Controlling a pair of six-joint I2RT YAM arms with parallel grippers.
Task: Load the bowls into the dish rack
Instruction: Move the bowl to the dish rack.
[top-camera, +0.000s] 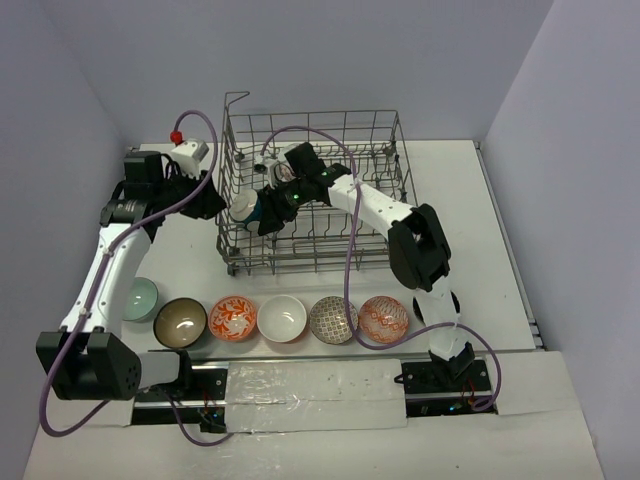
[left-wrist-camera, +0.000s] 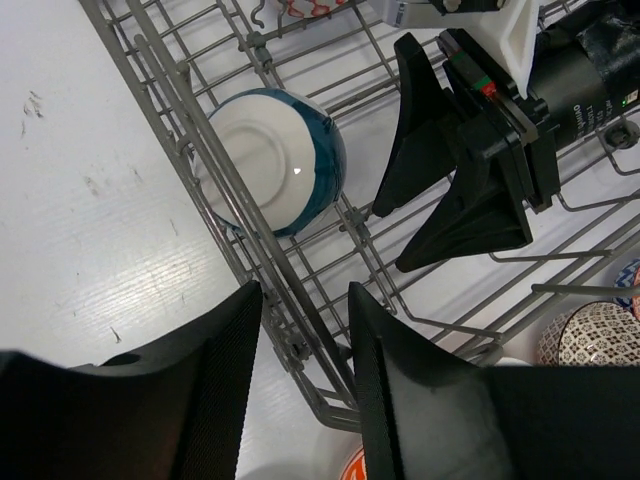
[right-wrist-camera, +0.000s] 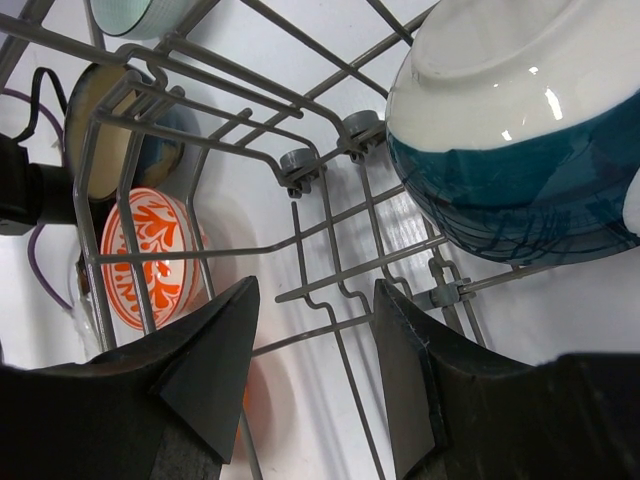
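The top view counts one dish rack (top-camera: 370, 150) and eight bowls: a row of six bowls (top-camera: 282, 318) in front of the rack, and one red-patterned and one teal-and-white bowl (top-camera: 244, 208) inside, the latter against its left wall. The right gripper (right-wrist-camera: 317, 290), inside the rack beside that bowl, is spread and empty. The left gripper (left-wrist-camera: 305, 295) stands apart astride that wall. All three views show the bowl's white underside.

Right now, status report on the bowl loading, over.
Left jaws open beside grey wire dish rack; right jaws open, empty, inside it. Round teal ceramic bowl in rack. Six bowls wait on table. Purple cable loops over rack.
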